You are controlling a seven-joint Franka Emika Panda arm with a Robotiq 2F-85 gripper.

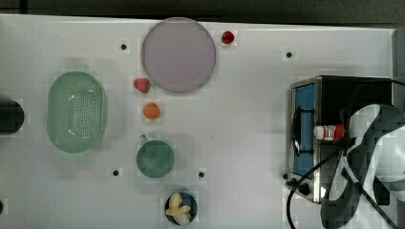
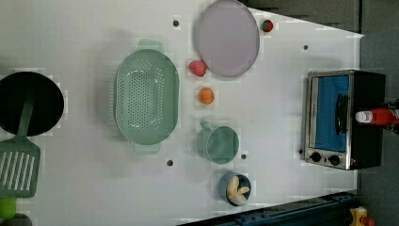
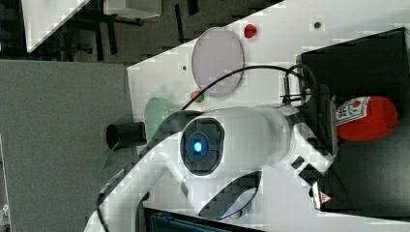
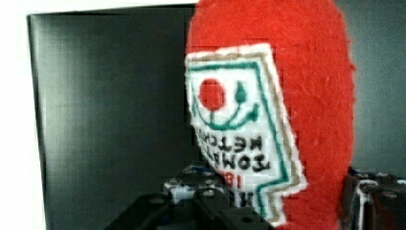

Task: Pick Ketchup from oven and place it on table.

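the ketchup [image 1: 329, 131] is found lying across the black top of the oven [image 1: 334, 95], its white cap pointing toward the door side in the top view; in the left view the ketchup [image 2: 379, 116] is seen the same way, over the oven [image 2: 364, 89]. in the wrist view the ketchup [image 4: 287, 120] is seen close against the camera, label facing it, with dark finger parts on either side at its lower end. the gripper [image 3: 333, 121] is seen in the right view against the bottle's neck end, and it is judged to be clamped on the ketchup, though the contact itself is not plainly shown. the bottle is not yet over the table [image 1: 248, 95]. the step in hand is judged to be the pick, at or just after the grasp. the next move is judged to call for a lift clear of the oven top, then a carry toward bare table, kept away from the plate [image 1: 179, 55], the cup [image 1: 155, 159] and the orange fruit [image 1: 151, 110], before release.
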